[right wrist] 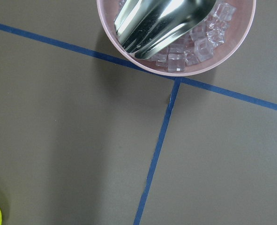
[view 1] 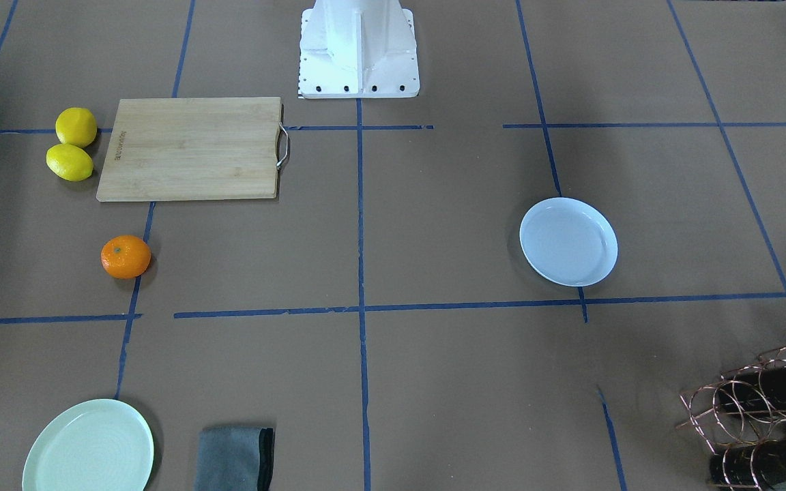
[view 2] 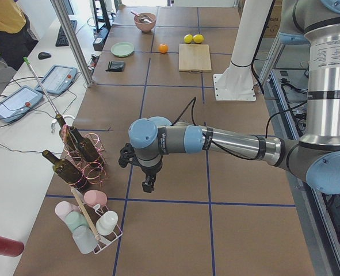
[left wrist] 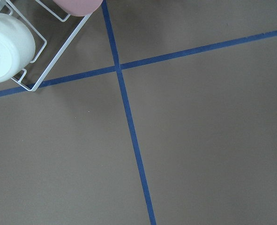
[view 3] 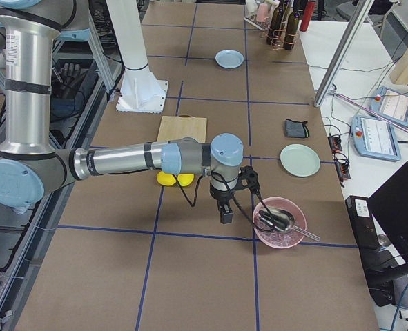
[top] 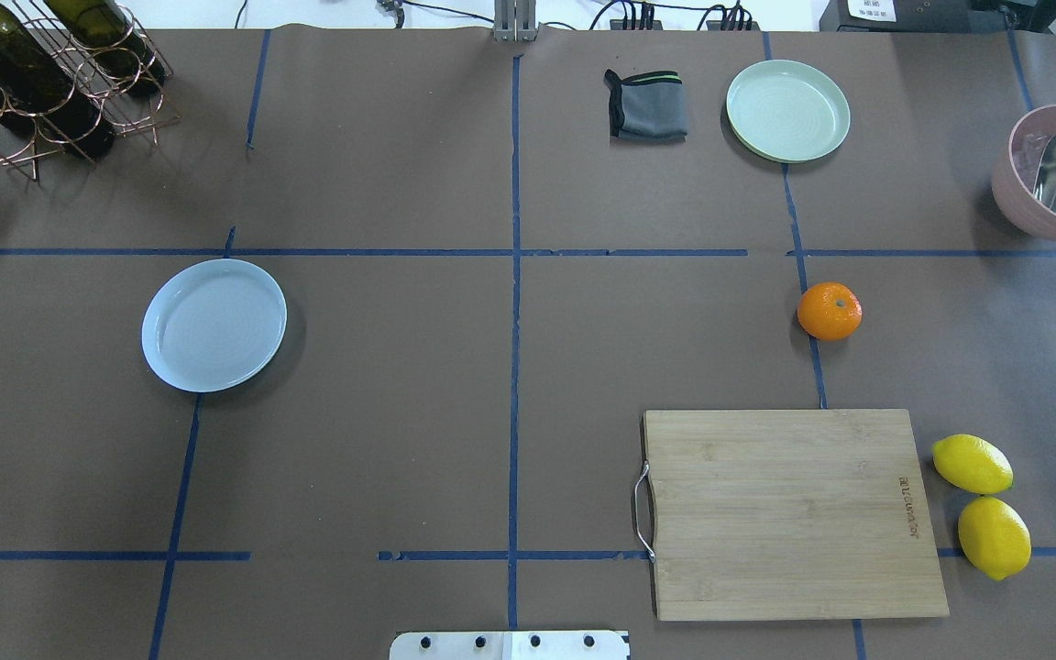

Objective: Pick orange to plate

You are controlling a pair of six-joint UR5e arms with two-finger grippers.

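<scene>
Overhead exterior shows orange (top: 829,311) far from plate (top: 214,324); I cannot tell left tool (view 2: 148,186) or right tool (view 3: 226,215) width.

Table cover (top: 400,412) is matt brown paper marked with blue tape lines (top: 514,367); the small round bright-orange citrus fruit (top: 830,311) has finely pitted skin with a dull sheen, the round white bluish-tinted plate (top: 214,324) is smooth and glossy, and the pale green round plate (top: 787,110) is semi-gloss with fine concentric ridges. The rectangular cutting board (top: 785,513) is pale wood, satin with visible grain, and has a bare metal wire handle (top: 643,511); the folded grey cloth (top: 647,105) is matt fabric. The pink round bowl (right wrist: 175,71) looks like matt plastic and holds clear glossy cubes (right wrist: 208,33) and a mirror-polished metal scoop (right wrist: 161,23).
</scene>
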